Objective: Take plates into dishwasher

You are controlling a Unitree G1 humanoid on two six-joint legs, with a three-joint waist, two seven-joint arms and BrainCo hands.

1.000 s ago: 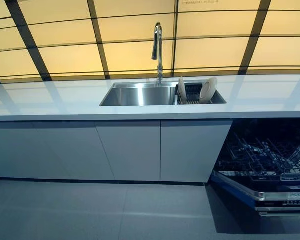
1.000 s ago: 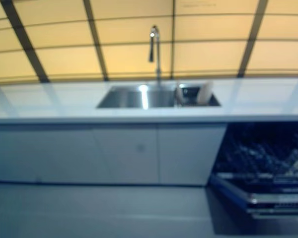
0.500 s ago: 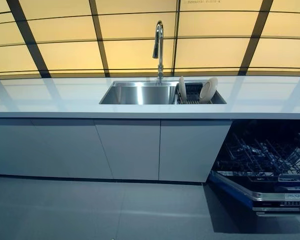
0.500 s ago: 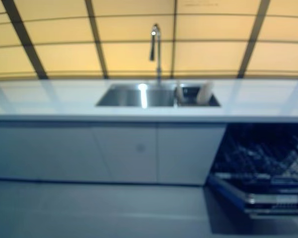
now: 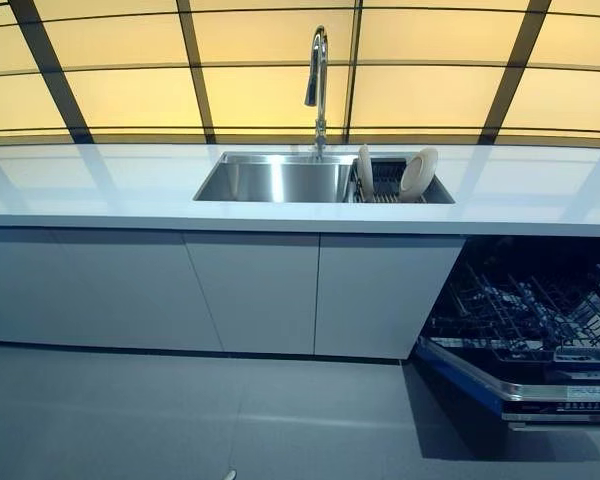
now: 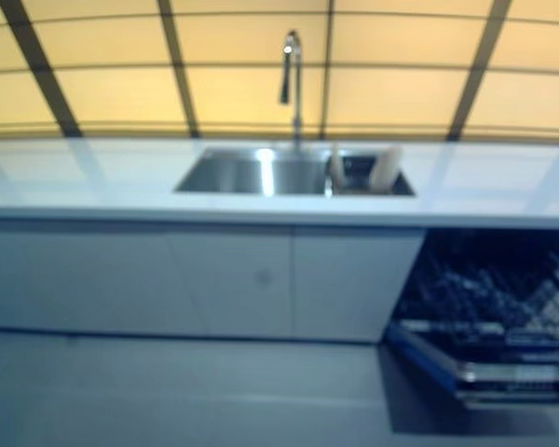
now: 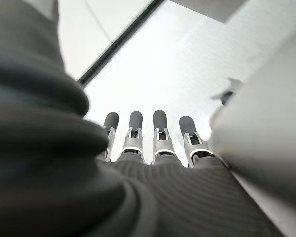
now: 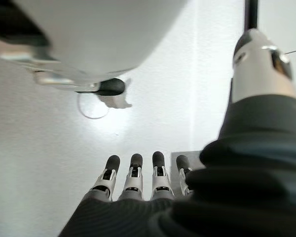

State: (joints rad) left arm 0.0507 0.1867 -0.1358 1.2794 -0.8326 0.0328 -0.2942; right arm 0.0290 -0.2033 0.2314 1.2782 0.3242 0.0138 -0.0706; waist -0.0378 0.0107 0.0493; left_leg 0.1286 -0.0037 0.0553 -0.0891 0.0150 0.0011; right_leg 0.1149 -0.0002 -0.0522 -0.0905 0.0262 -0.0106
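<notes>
Two round cream plates (image 5: 418,174) are seen on edge in a dark wire rack (image 5: 385,186), right section of the steel sink (image 5: 272,182). The open black dishwasher (image 5: 525,330) is seen lower right. Left hand (image 7: 158,136) & right hand (image 8: 133,180): fingers straight, nothing held.

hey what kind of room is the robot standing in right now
Most likely a kitchen: a white counter holds a steel sink with a tall faucet, plates stand in a rack beside it, and a dishwasher is open below.
</notes>
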